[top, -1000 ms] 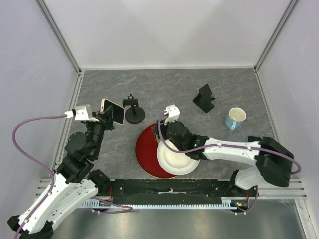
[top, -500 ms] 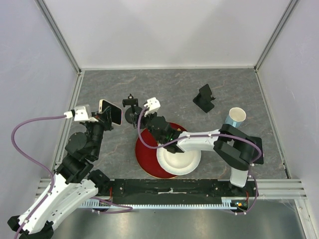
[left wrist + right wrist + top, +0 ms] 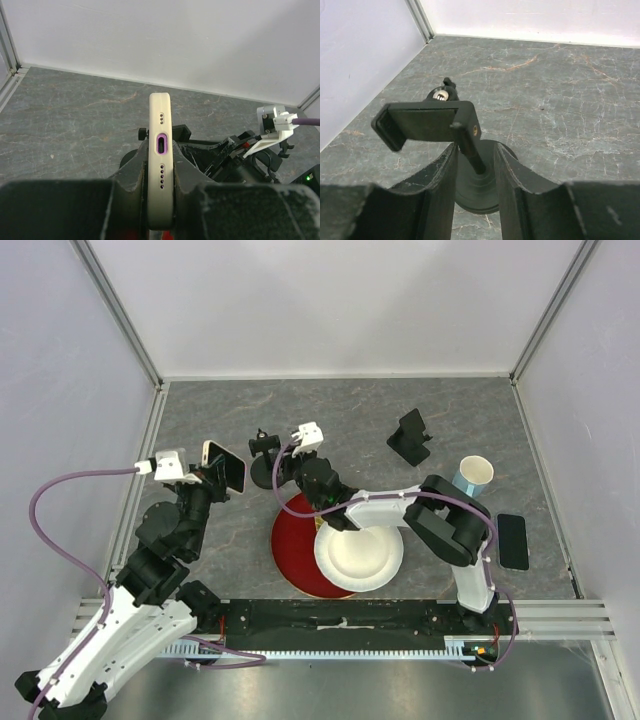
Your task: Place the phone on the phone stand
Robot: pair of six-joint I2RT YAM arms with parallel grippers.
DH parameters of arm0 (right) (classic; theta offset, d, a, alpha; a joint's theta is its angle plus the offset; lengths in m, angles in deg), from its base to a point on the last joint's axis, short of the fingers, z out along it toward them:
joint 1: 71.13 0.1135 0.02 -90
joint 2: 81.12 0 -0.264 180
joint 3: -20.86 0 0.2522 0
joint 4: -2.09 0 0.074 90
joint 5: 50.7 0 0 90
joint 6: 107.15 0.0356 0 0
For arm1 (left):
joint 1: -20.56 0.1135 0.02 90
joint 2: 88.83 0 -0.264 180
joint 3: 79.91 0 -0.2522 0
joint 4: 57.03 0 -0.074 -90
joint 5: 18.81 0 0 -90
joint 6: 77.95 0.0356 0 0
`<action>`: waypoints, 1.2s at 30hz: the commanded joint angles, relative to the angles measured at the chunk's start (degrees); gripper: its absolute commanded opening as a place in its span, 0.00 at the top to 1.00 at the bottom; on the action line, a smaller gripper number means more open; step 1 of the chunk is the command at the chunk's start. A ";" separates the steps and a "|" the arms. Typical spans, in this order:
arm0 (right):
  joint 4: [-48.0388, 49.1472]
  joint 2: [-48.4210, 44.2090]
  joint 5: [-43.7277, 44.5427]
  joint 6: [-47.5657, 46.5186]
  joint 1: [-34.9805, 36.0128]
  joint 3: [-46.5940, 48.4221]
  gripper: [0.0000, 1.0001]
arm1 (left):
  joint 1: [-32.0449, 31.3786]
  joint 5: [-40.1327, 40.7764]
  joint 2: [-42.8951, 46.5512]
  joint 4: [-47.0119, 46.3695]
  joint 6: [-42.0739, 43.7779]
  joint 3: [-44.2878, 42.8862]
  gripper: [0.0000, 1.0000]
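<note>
Phone [image 3: 160, 125] stands edge-up, clamped between left jaws.

Built alike on both sides: left arm [image 3: 120, 630] and right arm [image 3: 385, 508] clad in glossy white shells along the long links, with bulky matte black housings at the joints. Carries a small white boxy left wrist camera [image 3: 168, 462] and a matching right wrist camera [image 3: 307, 434]. Trails a left purple cable [image 3: 45, 500] in a wide loop, and a right purple cable [image 3: 307, 120] off a white plug. Ends in matte black jaws, coarse-grained, edges scuffed pale grey, inner faces scooped.
</note>
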 commanded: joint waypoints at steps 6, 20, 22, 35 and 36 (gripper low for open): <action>3.51 -0.24 -3.75 0.39 -3.35 2.32 0.61 | 1.28 -0.01 -0.98 -3.85 0.41 -3.25 0.98; 9.05 -1.56 -22.47 3.02 -11.88 -1.64 0.62 | 1.55 -5.72 -6.78 -4.02 3.92 -3.95 0.98; 9.93 -0.68 -25.97 3.38 -13.72 -1.46 0.66 | 1.55 -5.81 -7.57 -4.90 5.24 -3.43 0.98; 9.84 0.64 -54.64 1.97 -17.15 1.88 0.62 | 1.55 -15.90 -18.28 1.85 0.41 -17.46 0.98; 9.58 -0.06 -53.51 2.49 -17.59 1.71 0.61 | 1.55 -16.09 -20.39 3.26 0.41 -19.83 0.98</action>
